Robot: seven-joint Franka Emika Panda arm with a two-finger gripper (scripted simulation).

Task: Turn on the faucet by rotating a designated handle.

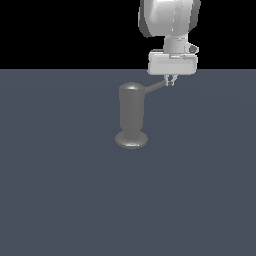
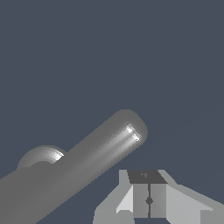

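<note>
Exterior view, read from its left to its right, with the faucet as landmark.

Faucet (image 1: 131, 116): an upright grey column on a flared round foot, which rested on the counter (image 1: 55, 190). The column's long axis ran vertical; the domed cap sat on top.

Handle (image 1: 156, 88): a slim rod that left the faucet just under the cap and ran out toward the exterior view's right, rising slightly. Its long axis lay close to level, tilted up at the free end, and it pointed away from the column toward the arm. In the wrist view the handle (image 2: 94, 155) showed as a thick rounded bar with its blunt free end farthest from the camera and the faucet cap (image 2: 41, 156) at the lower left.

Gripper (image 1: 170, 80): hung from above at the far tip of the handle, on the side away from the faucet. Judgement: the tip is the likely contact spot because it gives the longest lever about the column, so a sideways push would rotate the handle most easily.

Fingers (image 2: 141, 200): in the wrist view they met along a thin seam with nothing between them, so they read as clenched and not clasping the handle. The handle end lay just beside them; contact could not be settled.

Whether the handle already stood at its turned-on angle could not be told.
</note>
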